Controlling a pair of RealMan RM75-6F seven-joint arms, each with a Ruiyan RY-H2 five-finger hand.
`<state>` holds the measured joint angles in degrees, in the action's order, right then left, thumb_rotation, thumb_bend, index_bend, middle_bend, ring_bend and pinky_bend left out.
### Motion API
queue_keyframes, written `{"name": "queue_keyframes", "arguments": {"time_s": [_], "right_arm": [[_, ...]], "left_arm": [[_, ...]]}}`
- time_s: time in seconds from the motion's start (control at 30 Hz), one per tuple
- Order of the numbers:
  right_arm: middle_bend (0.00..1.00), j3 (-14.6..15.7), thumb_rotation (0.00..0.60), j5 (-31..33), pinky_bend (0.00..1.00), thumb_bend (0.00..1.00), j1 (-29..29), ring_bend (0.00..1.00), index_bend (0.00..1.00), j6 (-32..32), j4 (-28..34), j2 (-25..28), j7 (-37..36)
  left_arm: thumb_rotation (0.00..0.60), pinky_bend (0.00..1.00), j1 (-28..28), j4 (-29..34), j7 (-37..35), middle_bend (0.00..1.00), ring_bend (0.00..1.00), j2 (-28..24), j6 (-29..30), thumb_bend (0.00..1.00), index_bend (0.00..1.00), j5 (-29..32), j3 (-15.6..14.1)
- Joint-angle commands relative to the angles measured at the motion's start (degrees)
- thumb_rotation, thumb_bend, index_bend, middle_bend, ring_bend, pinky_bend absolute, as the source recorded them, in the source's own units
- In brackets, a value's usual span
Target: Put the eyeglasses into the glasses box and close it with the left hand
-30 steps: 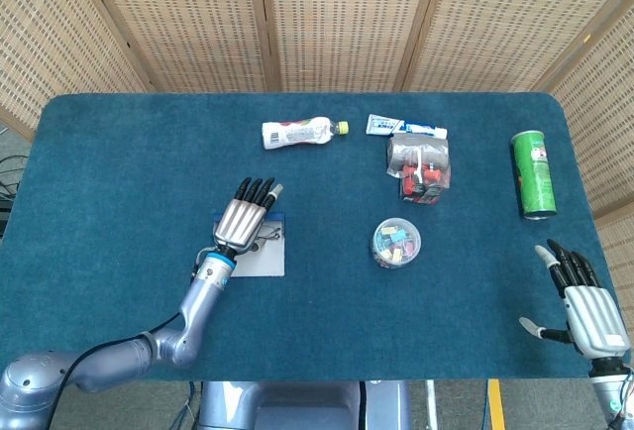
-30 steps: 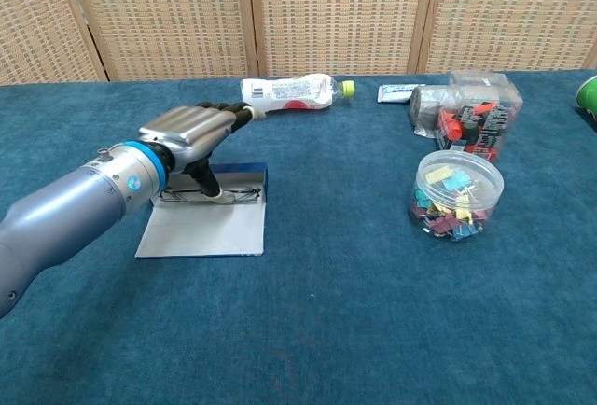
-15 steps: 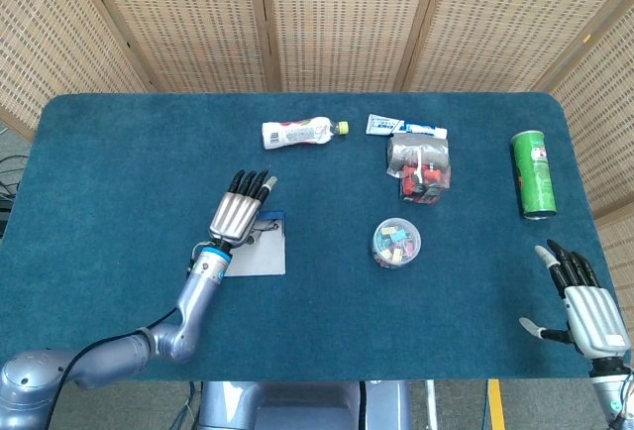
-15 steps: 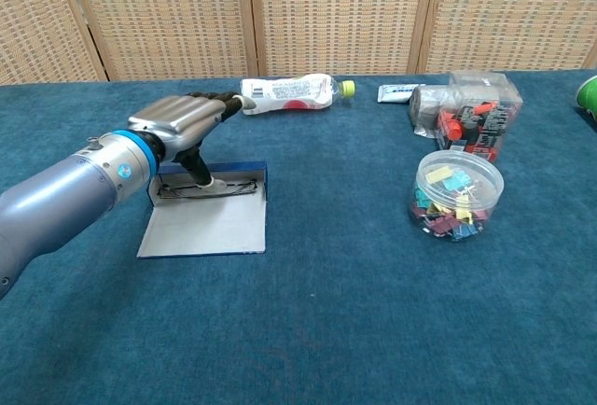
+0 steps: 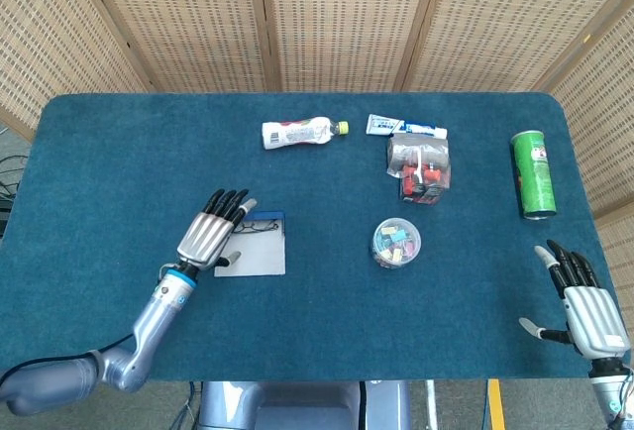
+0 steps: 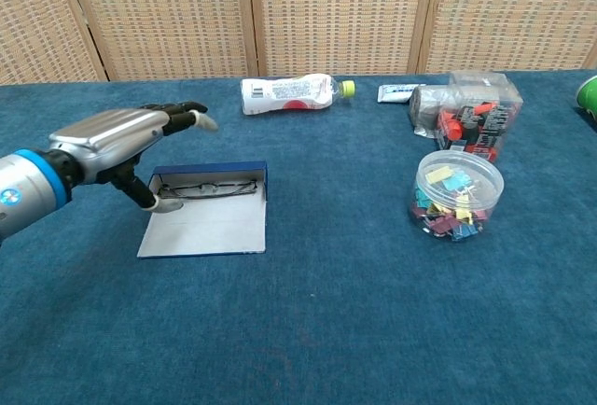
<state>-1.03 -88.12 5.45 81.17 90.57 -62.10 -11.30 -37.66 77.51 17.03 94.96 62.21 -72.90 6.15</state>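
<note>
Left hand [image 6: 117,134] pulled back left off the open blue rectangular glasses box [image 6: 207,212], fingers spread, empty. Thin-framed eyeglasses [image 6: 207,188] lie inside. Right hand [image 5: 582,306] open near the table's edge.

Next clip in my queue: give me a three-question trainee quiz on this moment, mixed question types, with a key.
1. True or false: the eyeglasses lie inside the open glasses box.
2. Multiple choice: the left hand is A) gripping the eyeglasses, B) holding nothing, fingers extended, at the box's left edge, C) pressing the lid shut.
3. Fill in: the round clear tub in front of the wrapped packet holds colourful ____.

Key
1. True; the frames rest in the tray at the box's far end.
2. B; the lid lies flat, so closing is not yet done.
3. Clips. The right hand rests open at the table's near right corner.
</note>
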Motion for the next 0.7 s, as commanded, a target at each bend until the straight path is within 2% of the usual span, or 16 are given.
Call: {"name": "queue_keyframes", "arguments": {"time_s": [0.03,0.3,0.7], "right_arm": [[0.00,0.0,0.600,0.0,0.00,0.00,0.0,0.00,0.00,0.1,0.0,0.0,0.1],[0.00,-0.1,0.600,0.2,0.00,0.00,-0.1,0.00,0.00,0.1,0.2,-0.1,0.6],[0.00,-0.1,0.600,0.2,0.00,0.00,-0.1,0.00,0.00,0.1,0.1,-0.1,0.4]], "left_arm": [[0.600,0.00,2.8,0.9,-4.7,0.00,0.00,-2.2,2.3,0.26,0.32,-4.2,-3.5],[0.600,0.00,5.6,-1.9,-11.2,0.00,0.00,-1.6,4.7,0.27,0.32,-9.5,-7.3],[0.600,0.00,6.6,-7.6,-12.4,0.00,0.00,3.4,4.7,0.28,0.32,-11.2,-7.2]]}}
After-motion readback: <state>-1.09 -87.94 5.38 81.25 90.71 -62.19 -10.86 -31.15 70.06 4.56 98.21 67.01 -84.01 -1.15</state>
